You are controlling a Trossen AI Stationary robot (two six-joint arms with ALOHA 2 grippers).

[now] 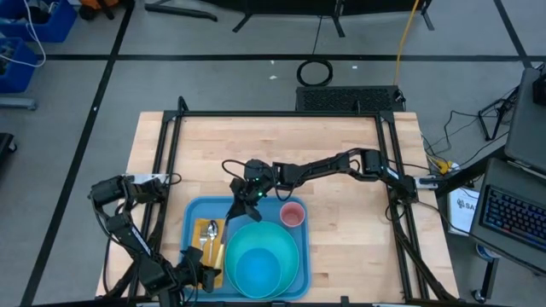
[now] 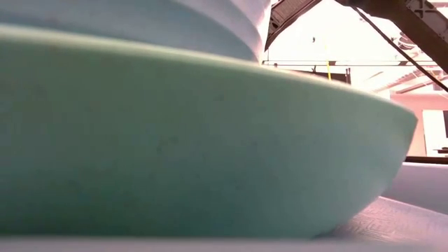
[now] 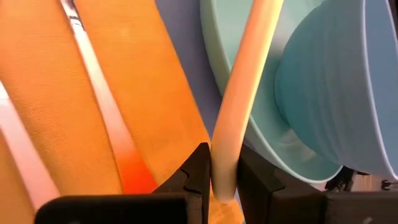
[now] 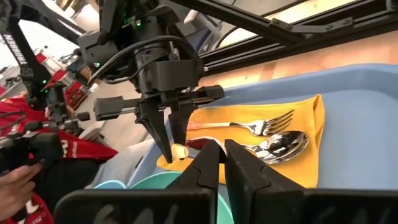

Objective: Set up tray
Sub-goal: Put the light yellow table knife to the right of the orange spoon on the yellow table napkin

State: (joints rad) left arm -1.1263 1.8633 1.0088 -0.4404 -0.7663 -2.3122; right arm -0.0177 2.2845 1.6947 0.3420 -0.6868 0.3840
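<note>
The tray is seen in the high view at the near table edge, already loaded with bowl, plate, pink cup, napkin, fork and spoon; little seems left.

Left wrist view: left gripper is clamped on a pale utensil handle at the tray's near-left.

Right wrist view: right gripper is closed on the utensil's other end over the tray's far rim.

On the blue tray lies an orange napkin bearing a fork and a spoon. The left gripper pinches a pale handle at the napkin's edge.
</note>
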